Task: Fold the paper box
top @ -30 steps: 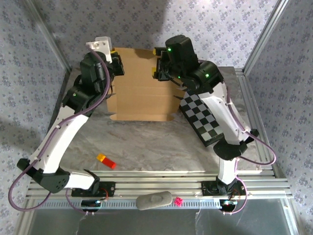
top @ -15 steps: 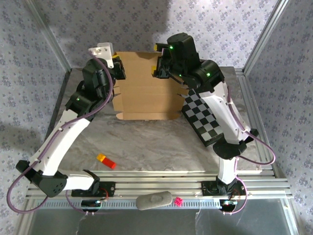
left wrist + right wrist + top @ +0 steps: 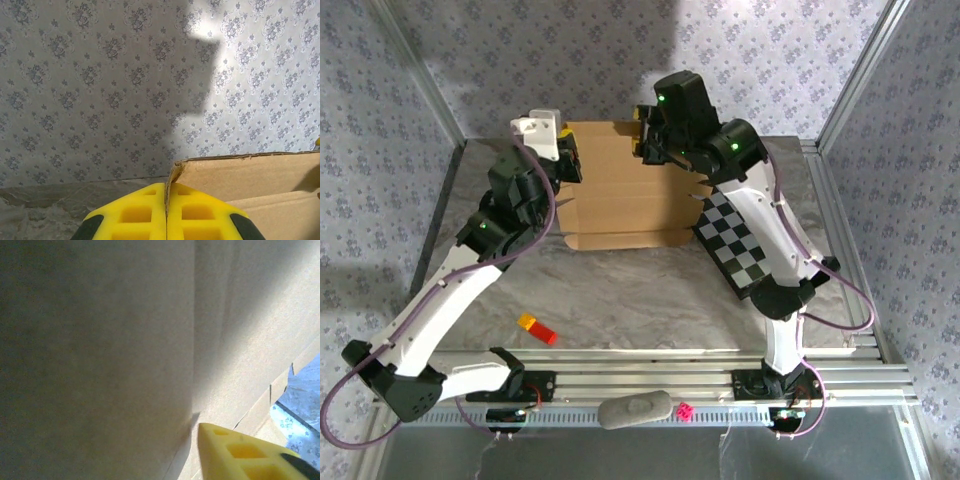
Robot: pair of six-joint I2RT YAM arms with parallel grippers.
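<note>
The paper box [image 3: 620, 195] is a brown cardboard sheet with slits and tabs, tilted up from the table with its near edge resting on the marble. My left gripper [image 3: 568, 160] is shut on its upper left corner; the left wrist view has the yellow fingers [image 3: 200, 215] pressed together on the thin cardboard edge [image 3: 172, 177]. My right gripper [image 3: 642, 138] is closing on the upper right corner. Close up in the right wrist view is the cardboard [image 3: 100, 350], with one yellow finger [image 3: 240, 455] against it and the other finger hidden.
A black-and-white checkered board [image 3: 735, 245] lies at the right, under the right arm. A small red and yellow block [image 3: 537, 328] sits front left. A grey object [image 3: 635, 410] and a pink piece [image 3: 685, 410] rest on the front rail. Patterned walls close in the back.
The left gripper has pulled the box's top edge toward the near side, and has also shifted right. The sheet looks shorter from above, and its near edge has stayed put.
</note>
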